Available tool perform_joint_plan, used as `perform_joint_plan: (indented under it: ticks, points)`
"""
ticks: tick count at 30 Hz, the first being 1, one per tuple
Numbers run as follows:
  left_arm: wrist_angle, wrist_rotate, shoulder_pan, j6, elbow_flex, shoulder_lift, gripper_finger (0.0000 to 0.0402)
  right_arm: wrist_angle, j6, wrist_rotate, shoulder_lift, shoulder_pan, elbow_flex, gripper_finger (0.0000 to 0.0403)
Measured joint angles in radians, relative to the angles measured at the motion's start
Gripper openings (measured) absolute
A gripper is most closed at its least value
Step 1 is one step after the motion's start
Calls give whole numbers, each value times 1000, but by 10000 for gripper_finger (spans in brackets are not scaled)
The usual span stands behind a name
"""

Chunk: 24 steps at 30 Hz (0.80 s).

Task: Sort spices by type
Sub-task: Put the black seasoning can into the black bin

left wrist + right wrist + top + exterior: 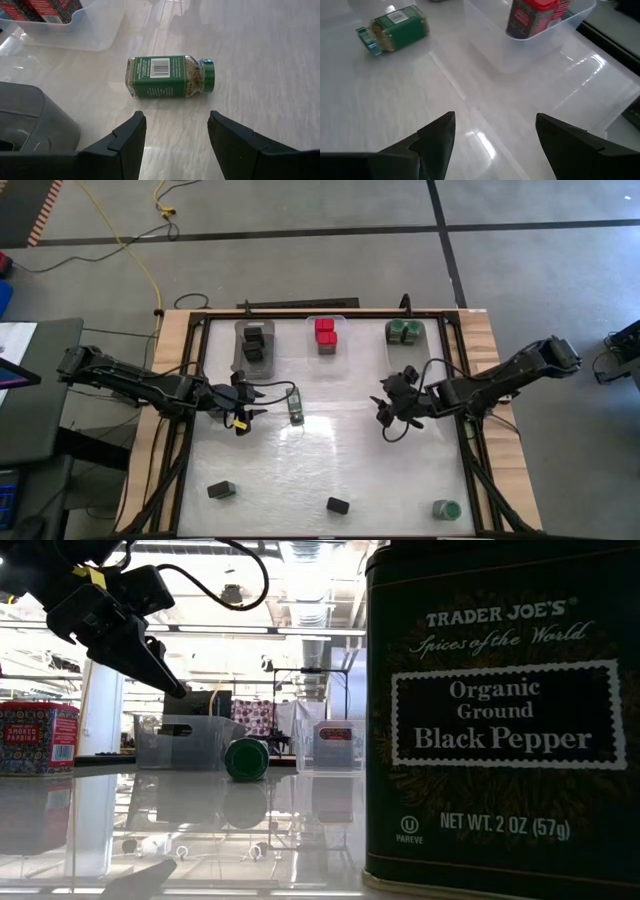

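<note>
On the glossy bench (330, 465), the left end effector (175, 132), fingers apart and empty, faces a green-lidded jar (167, 76) lying mid-frame, which could slide away if nudged off-centre.

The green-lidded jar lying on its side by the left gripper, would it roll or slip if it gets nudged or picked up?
The green-lidded jar looks flat-sided, so it probably slides on the glossy table rather than rolls. Its smooth label could slip between the open left gripper fingers. It likely feels light.

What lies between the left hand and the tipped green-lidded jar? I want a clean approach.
Nothing: bare tabletop separates the open left hand from the jar, seen in the left wrist view.
</note>
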Motion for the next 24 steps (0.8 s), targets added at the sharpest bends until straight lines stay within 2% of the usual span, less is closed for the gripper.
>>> perform_joint_plan:
  ticks: [6, 16, 24]
  points:
    - [0, 0, 0, -1, 0, 0, 204, 0, 1, -1, 0, -22, 0, 305]
    - [50, -32, 0, -127, 22, 0, 202, -18, 2, -24, 0, -21, 1, 305]
    - [-19, -80, -34, -144, 112, 0, 166, -78, 93, -26, 0, -21, 1, 305]
